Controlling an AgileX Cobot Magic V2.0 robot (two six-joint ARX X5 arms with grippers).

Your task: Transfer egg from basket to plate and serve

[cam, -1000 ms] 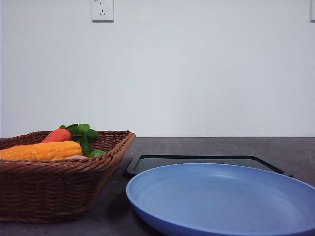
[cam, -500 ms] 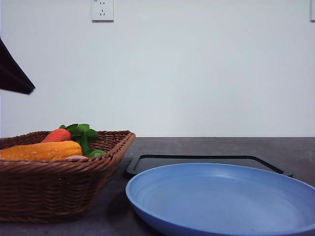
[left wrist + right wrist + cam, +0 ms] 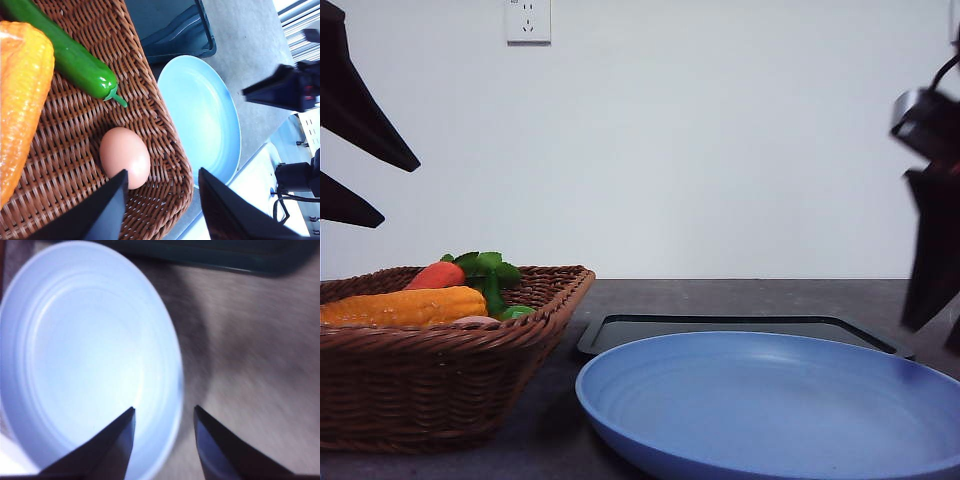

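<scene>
The task has barely begun. The egg (image 3: 125, 157) lies on the woven floor of the basket (image 3: 165, 135), near the corner closest to the plate (image 3: 210, 125), beside a green pepper (image 3: 75, 60) and corn (image 3: 22, 95). The left pincer (image 3: 162, 200) hovers wide open over the egg, not touching it. The right pincer (image 3: 164, 432) hangs open above the empty plate's rim, though that view is blurred. No brand, label or writing can be read.
</scene>
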